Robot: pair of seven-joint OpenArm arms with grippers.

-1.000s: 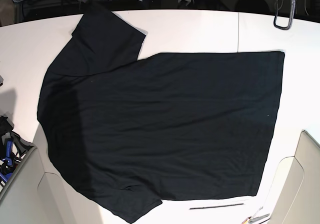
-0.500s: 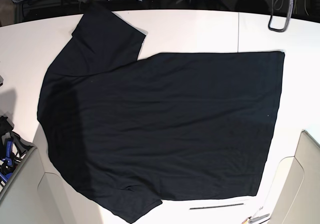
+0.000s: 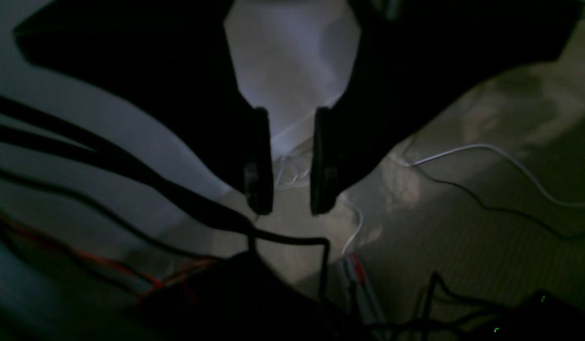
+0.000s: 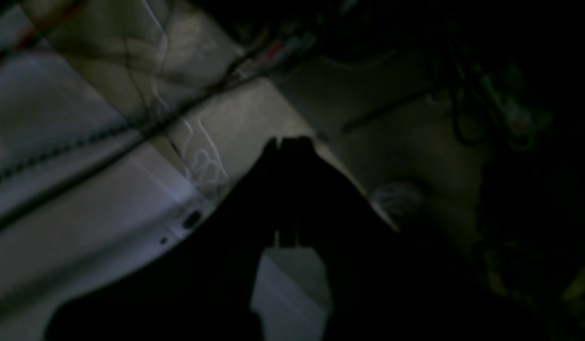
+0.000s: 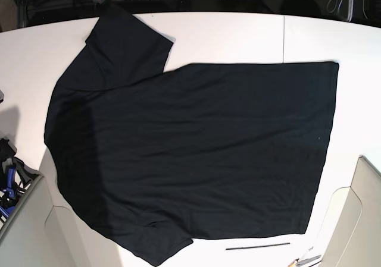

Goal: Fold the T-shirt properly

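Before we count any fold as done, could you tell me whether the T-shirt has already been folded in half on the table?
No, in the base view the T-shirt lies spread flat on the white table, both sleeves out and its hem edge showing.

Table point(image 5: 238, 35): you see a white top with a seam running across it.
Thin dark rod point(image 5: 258, 245): lies flat near your front edge.
Cables point(image 3: 486, 156): white and black, loose on the floor.

A wide white table point(image 5: 238, 38) carries a large black cloth T-shirt point(image 5: 190, 154), spread flat, hem to the right. A thin dark rod point(image 5: 258, 245) lies near the shirt's near edge.
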